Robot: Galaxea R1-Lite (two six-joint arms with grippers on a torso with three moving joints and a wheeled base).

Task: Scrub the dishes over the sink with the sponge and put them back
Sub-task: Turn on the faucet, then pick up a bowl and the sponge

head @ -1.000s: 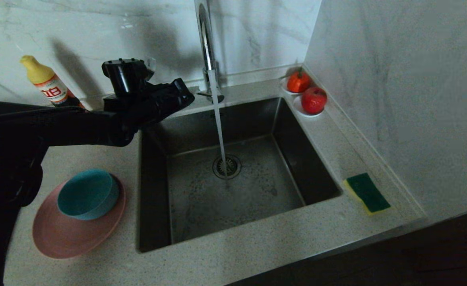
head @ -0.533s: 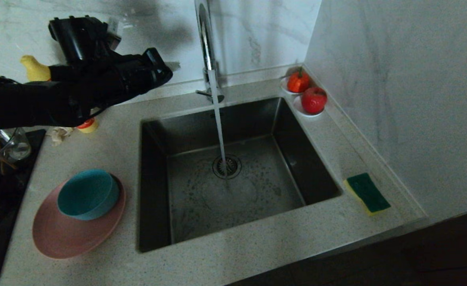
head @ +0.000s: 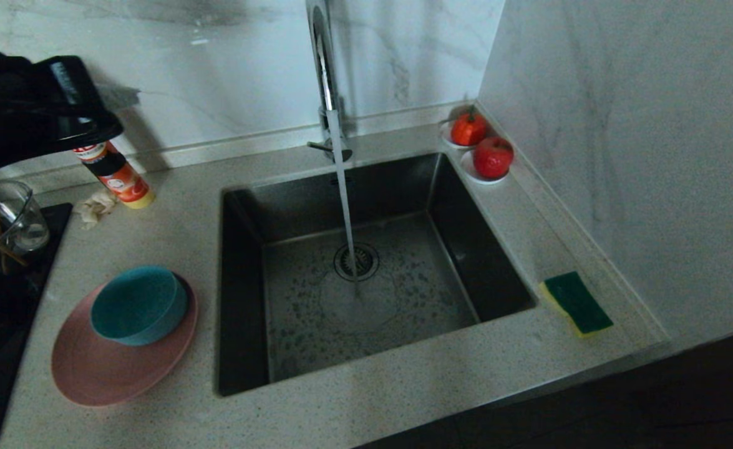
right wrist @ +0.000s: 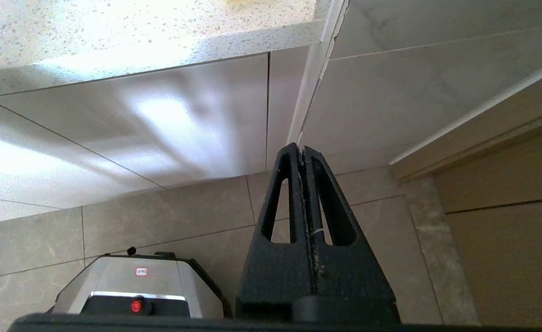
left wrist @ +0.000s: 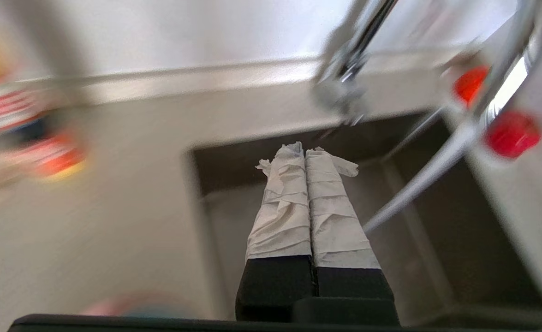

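though empty, left gripper & right gripper jaws pressed together

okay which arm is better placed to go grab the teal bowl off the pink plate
Left. The left gripper, shut, is up over the counter's left side, where the teal bowl sits on the pink plate. The right gripper hangs below counter level.

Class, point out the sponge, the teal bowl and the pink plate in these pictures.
sponge [head: 577,304], head view, on its dark green top face.
teal bowl [head: 138,305], head view, on the inside of the bowl.
pink plate [head: 95,374], head view, on the bare surface in front of the bowl.
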